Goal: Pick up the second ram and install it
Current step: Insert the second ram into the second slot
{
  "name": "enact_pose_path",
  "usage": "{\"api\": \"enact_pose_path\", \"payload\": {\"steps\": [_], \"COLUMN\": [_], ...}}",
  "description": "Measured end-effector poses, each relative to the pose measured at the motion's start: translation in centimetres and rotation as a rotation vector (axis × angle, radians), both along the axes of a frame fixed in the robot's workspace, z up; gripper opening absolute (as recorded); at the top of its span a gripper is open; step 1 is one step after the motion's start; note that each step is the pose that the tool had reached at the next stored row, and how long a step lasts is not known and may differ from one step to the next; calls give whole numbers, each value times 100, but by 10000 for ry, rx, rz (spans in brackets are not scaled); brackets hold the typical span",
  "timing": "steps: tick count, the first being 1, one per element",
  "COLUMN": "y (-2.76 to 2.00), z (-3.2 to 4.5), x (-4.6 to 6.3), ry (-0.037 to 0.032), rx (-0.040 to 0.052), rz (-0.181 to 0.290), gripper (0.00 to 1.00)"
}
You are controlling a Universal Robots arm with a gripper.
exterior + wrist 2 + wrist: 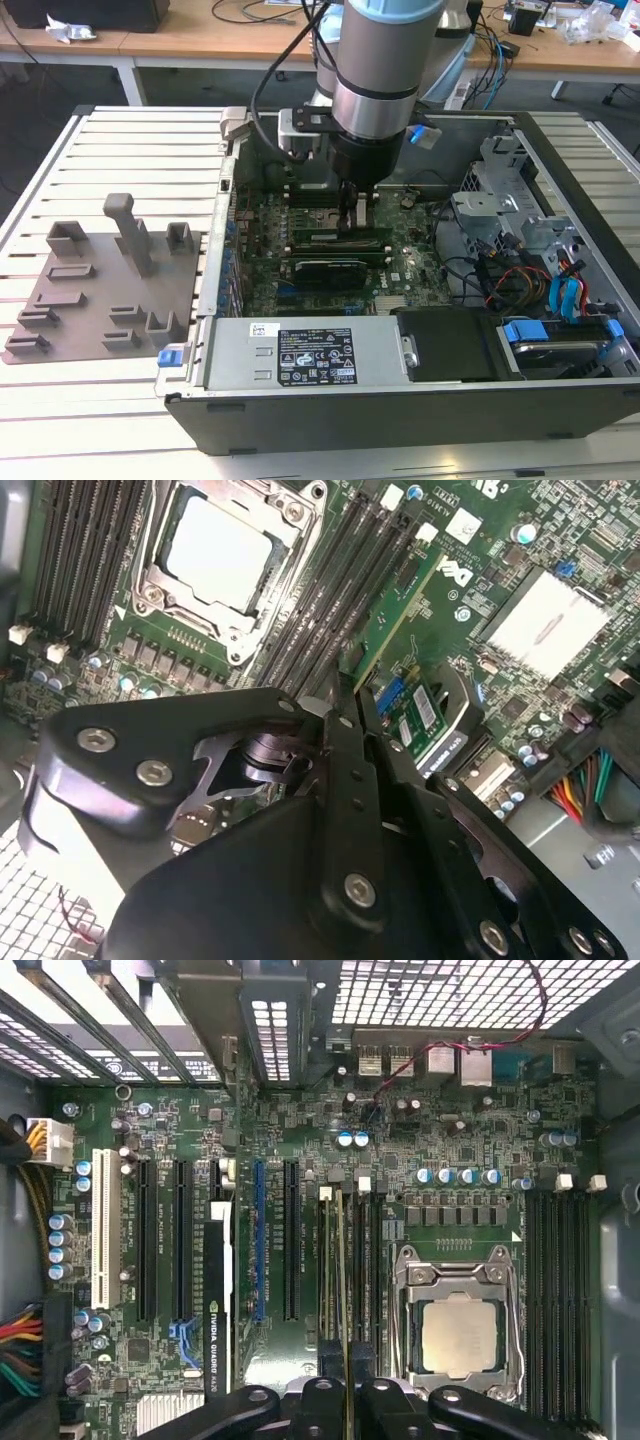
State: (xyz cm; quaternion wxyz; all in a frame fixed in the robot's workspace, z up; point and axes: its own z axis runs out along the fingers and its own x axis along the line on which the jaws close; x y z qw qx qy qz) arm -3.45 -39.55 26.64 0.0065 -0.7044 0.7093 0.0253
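Observation:
The second ram [342,1280] is a thin green stick standing on edge along the memory slots beside the CPU socket [460,1335]. In the second wrist view its green face [400,610] runs out from between the fingers. My gripper [345,1392] is shut on the second ram around its middle, one black finger on each side. In the exterior view the gripper [355,218] reaches straight down into the open computer case onto the motherboard [400,265]. Whether the stick is fully seated in its slot I cannot tell.
A graphics card [325,270] lies just beside the slots. The power supply [290,355] and drive bays with cables [560,285] fill the case's near side and the exterior view's right. A grey fixture plate [100,285] with upright blocks sits on the slatted table at the exterior view's left.

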Motion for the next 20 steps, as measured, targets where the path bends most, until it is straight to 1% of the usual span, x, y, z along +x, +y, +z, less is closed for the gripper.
{"api": "enact_pose_path", "payload": {"steps": [11,13,14,18,19,20], "y": [17,57,69,79,102,111], "z": [-189,-214,-227,-273,-298,-304], "x": [-1,-1,-1,-2,-1,-1], "ry": [0,0,-1,0,0,-1], "rx": [6,14,16,14,14,15], "rz": [-1,0,0,-4,-54,-148], "gripper": [13,13,13,13,13,13]}}
